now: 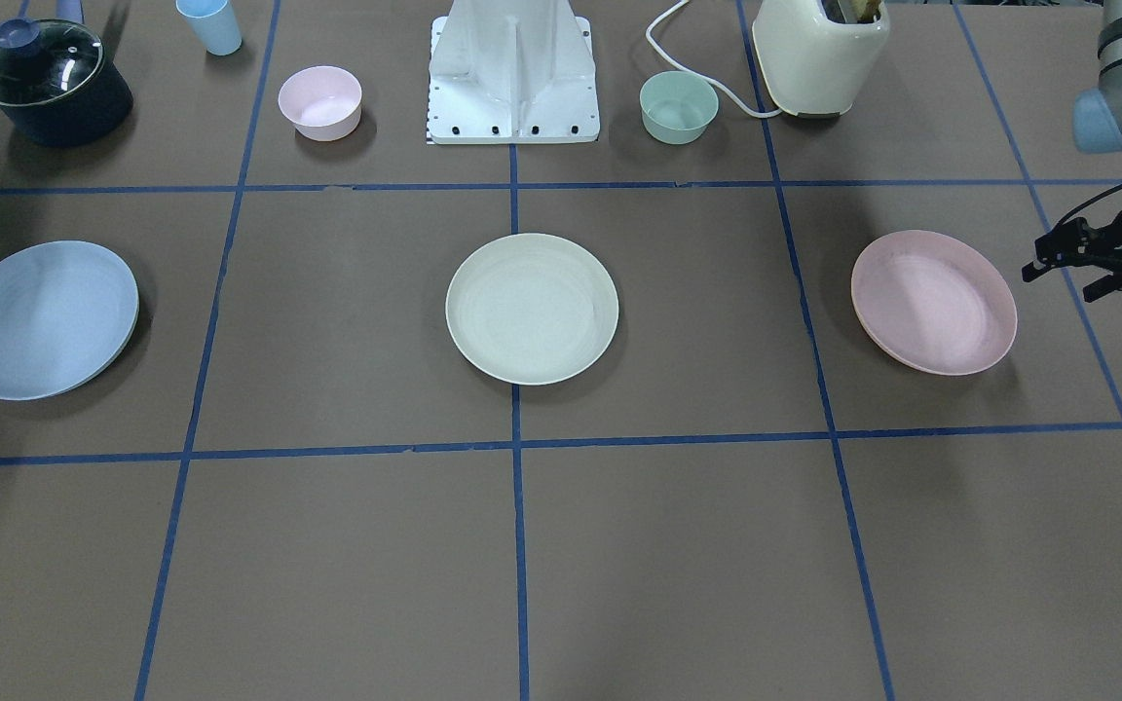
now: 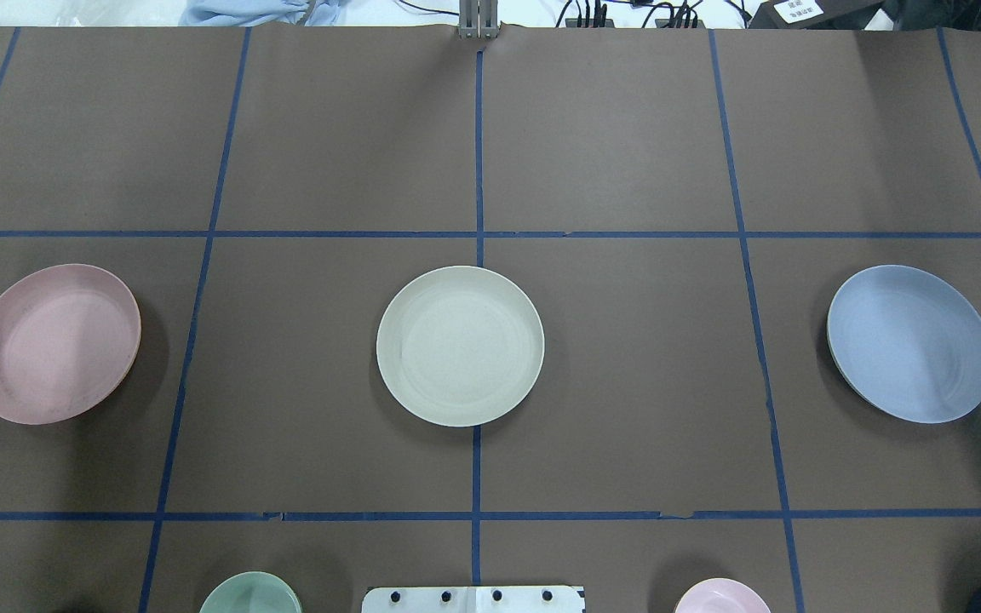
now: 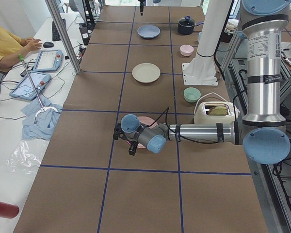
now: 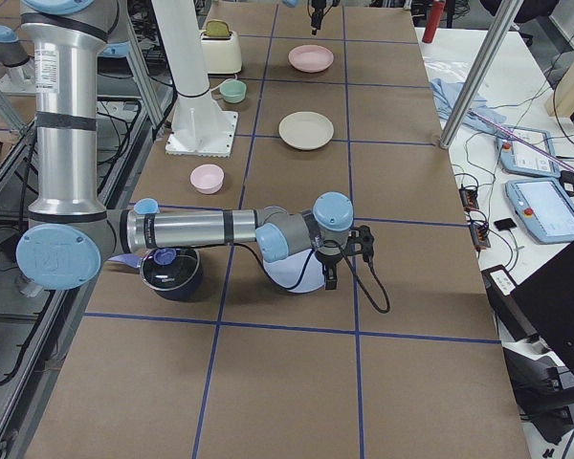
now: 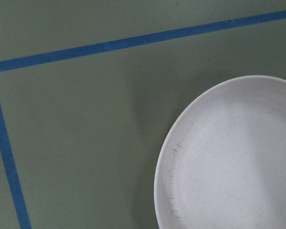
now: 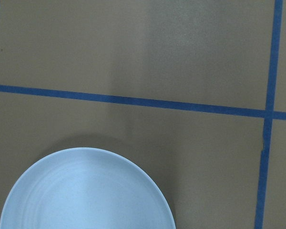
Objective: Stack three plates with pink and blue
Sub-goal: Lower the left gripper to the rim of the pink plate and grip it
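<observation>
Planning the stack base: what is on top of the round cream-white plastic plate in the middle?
Nothing: the round cream-white plastic plate lies bare and empty. It covers a stretch of the blue tape line, so what is beneath is hidden.

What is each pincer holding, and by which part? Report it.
Nothing is held: the pink plate, cream-white plate and blue plate lie separately on the table, untouched by the left pincer or right pincer.

Blue plate (image 4: 292, 279) half hidden beneath the right arm (image 4: 191, 228) (near rim shows).
</observation>
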`<state>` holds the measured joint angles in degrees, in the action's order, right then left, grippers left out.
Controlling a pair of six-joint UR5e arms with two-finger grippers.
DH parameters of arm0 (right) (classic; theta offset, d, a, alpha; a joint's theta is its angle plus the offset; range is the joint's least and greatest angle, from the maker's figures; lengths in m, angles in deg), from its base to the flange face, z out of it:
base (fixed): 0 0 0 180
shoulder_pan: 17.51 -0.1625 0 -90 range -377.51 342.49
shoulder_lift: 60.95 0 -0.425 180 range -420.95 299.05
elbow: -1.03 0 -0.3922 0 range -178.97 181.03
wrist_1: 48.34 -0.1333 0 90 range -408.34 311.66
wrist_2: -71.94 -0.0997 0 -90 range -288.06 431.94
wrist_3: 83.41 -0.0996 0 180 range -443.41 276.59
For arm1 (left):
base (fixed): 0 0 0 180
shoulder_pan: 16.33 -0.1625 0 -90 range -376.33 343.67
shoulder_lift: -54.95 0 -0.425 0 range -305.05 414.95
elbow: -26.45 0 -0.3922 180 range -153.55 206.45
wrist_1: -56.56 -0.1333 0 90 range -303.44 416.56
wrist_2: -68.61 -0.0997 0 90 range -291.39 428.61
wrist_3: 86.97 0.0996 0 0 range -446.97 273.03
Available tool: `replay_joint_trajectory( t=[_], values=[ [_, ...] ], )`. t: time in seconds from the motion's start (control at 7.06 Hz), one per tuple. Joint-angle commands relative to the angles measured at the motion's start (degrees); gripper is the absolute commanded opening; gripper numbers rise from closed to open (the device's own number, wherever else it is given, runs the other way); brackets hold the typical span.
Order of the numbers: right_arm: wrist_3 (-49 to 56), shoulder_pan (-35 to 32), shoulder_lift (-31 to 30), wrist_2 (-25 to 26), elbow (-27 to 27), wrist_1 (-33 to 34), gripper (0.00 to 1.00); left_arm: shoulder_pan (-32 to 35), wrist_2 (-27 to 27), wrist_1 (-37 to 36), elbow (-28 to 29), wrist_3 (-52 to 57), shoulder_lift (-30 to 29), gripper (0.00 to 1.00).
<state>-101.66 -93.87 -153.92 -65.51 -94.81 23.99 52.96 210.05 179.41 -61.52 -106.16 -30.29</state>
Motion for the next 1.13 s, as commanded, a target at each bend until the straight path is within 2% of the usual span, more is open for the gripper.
replay_joint_trajectory(
  t=[0.0,0.28,0.85,0.99],
  values=[
    [0.0,0.7,0.2,0.2,-0.3,-0.1,1.00,-2.6,0.0,0.1,3.7,-7.7,-3.9,0.99],
    [0.0,1.0,0.2,0.2,-0.3,-0.1,1.00,-4.0,-0.2,2.2,7.5,-8.2,-5.6,0.97],
    [-0.1,1.5,0.2,0.3,-0.2,-0.1,1.00,-4.5,0.3,3.3,9.0,-9.3,-5.6,0.74],
    [-0.1,1.5,0.2,0.2,-0.4,-0.1,1.00,-5.2,0.3,4.6,9.0,-9.4,-5.6,0.72]
  ],
)
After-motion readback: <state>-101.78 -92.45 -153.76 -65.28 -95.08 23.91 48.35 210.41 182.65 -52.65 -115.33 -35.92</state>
